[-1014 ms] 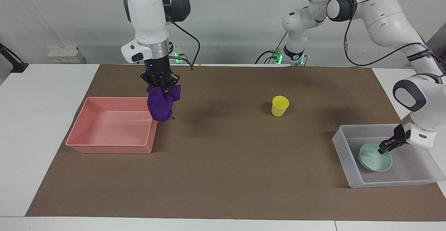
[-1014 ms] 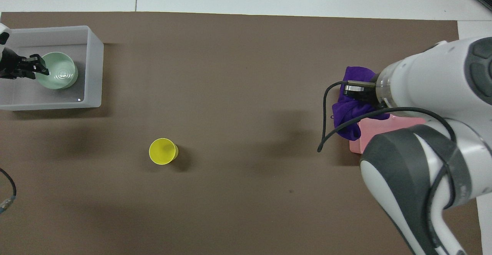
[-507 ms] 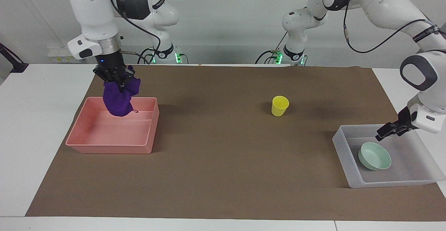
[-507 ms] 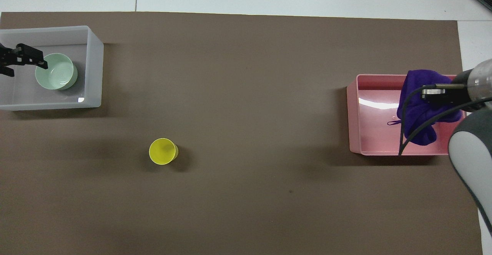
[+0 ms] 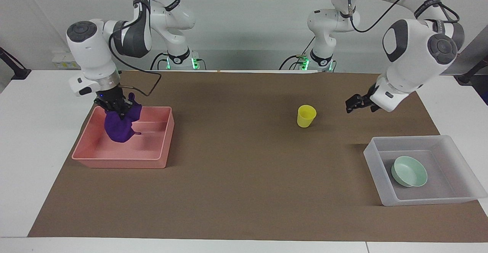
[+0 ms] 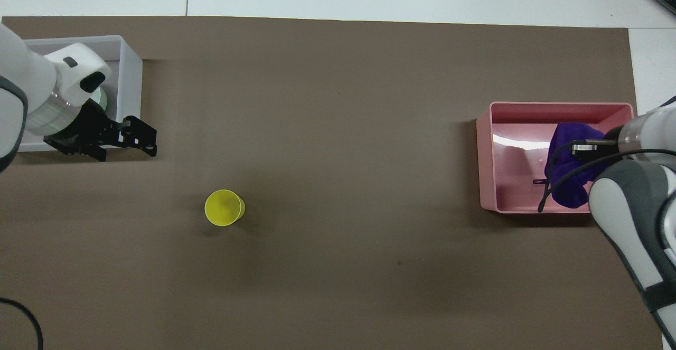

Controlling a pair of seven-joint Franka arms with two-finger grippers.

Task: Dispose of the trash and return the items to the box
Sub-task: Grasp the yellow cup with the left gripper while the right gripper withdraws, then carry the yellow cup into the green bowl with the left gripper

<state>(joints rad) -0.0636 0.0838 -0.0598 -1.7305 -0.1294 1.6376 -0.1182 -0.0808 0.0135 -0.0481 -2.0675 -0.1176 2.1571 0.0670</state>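
My right gripper (image 5: 116,106) is shut on the purple cloth (image 5: 120,126) and holds it just over the pink bin (image 5: 118,162). The cloth also shows in the overhead view (image 6: 567,181) under the right gripper (image 6: 581,147). The yellow cup (image 5: 306,115) stands upright mid-table (image 6: 224,208). The mint-green bowl (image 5: 410,171) lies in the clear box (image 5: 375,169). In the overhead view my arm hides most of the bowl. My left gripper (image 5: 350,105) (image 6: 153,141) is open and empty, up in the air over the mat between the box and the cup.
The pink bin (image 6: 560,106) sits at the right arm's end of the brown mat, the clear box (image 6: 129,75) at the left arm's end. White table borders the mat on all sides.
My right gripper has brought the cloth over the pink bin and lowered it toward the bin. My left gripper has risen out of the clear box and moved toward the cup, leaving the bowl in the box.
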